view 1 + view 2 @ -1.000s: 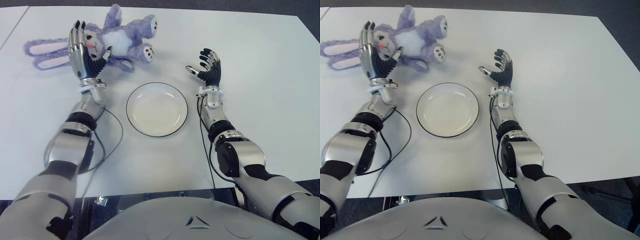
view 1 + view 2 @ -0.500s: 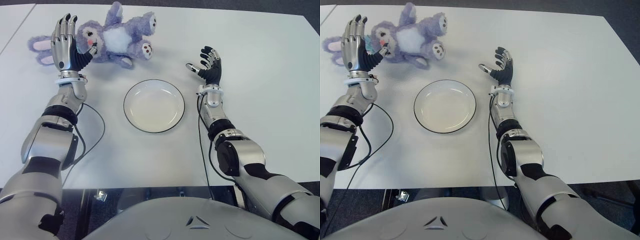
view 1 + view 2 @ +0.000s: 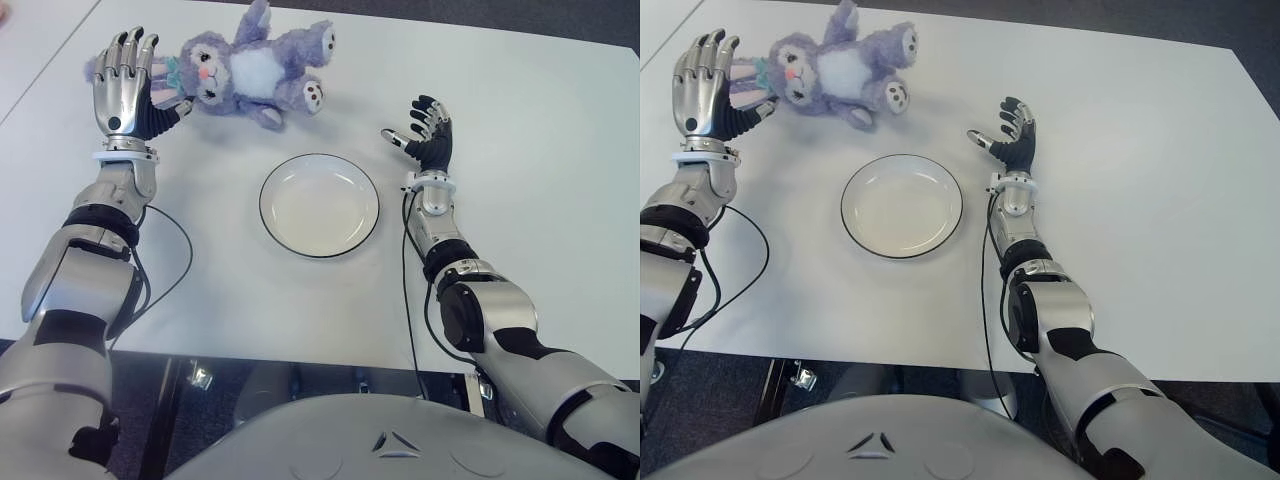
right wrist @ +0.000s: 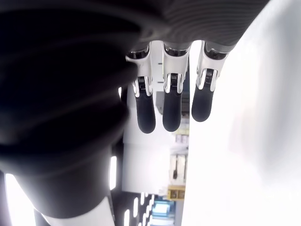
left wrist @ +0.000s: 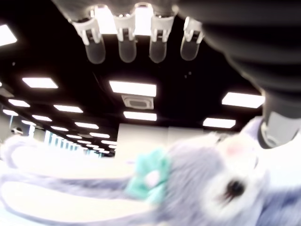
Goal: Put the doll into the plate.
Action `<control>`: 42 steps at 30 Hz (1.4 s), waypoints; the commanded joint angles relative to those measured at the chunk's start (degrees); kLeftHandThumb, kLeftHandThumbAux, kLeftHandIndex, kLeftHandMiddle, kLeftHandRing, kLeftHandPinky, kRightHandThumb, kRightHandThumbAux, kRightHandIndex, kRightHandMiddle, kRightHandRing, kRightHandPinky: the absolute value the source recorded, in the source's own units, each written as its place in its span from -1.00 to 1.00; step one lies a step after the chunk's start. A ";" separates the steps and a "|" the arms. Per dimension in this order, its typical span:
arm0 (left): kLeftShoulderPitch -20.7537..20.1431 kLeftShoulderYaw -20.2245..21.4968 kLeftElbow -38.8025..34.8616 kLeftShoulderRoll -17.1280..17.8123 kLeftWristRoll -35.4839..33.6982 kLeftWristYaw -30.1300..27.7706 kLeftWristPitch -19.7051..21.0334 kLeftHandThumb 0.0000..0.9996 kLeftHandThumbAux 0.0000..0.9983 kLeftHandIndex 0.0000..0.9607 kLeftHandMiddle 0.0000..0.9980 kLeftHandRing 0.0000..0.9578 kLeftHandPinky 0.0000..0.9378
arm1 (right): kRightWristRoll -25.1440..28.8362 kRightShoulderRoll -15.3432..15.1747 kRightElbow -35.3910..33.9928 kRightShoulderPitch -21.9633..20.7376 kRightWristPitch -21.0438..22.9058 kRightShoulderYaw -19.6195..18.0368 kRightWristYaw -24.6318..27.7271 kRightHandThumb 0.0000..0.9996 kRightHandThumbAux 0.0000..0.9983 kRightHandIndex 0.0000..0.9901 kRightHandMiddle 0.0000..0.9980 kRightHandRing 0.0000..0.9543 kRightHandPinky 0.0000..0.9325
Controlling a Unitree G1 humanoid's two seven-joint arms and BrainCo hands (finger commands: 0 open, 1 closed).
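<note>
Left hand [image 3: 124, 85] is raised at the far left of the table [image 3: 540, 200], fingers spread and upright, holding nothing. You've got it just beside the doll's head, on the doll's left side as you see it in the eye views; its thumb reaches toward the head, but contact isn't clear, probably a near miss.

Doll [image 3: 250, 75], a purple plush rabbit with a white belly, lies on its back on the far part of the table. Its ears run out behind your left hand, and a teal bow [image 5: 149, 178] sits at their base in the left wrist view. It's well clear of the plate.

Plate [image 3: 366, 190], white with a dark rim, sits between your two arms with nothing in it.

Right hand [image 3: 425, 132] shows just right of the plate, palm turned inward, fingers relaxed and apart, also holding nothing.
</note>
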 commanded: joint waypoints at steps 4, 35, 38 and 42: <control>-1.10 -9.78 1.26 4.34 10.23 -1.38 2.79 -0.63 -0.08 -1.00 -1.00 -1.00 -0.99 | 0.49 2.68 10.17 18.33 5.07 -0.65 1.95 -1.00 0.97 -0.60 -0.50 -0.54 -0.49; -11.48 -23.36 5.47 2.18 19.80 -7.81 2.11 -0.87 -0.01 -1.00 -1.00 -1.00 -1.00 | 0.14 2.19 10.35 18.06 5.91 -1.60 0.97 -0.99 0.99 -0.61 -0.50 -0.52 -0.45; -11.98 -23.64 5.60 1.80 19.68 -8.07 2.61 -0.87 0.00 -1.00 -1.00 -1.00 -1.00 | 0.13 2.09 10.35 18.11 5.95 -1.61 0.95 -0.99 0.99 -0.61 -0.49 -0.52 -0.45; -12.29 -23.89 5.79 1.40 19.01 -8.34 3.19 -0.87 0.00 -1.00 -1.00 -1.00 -1.00 | 0.04 2.00 10.35 18.17 5.94 -1.56 0.88 -0.99 0.98 -0.60 -0.49 -0.52 -0.45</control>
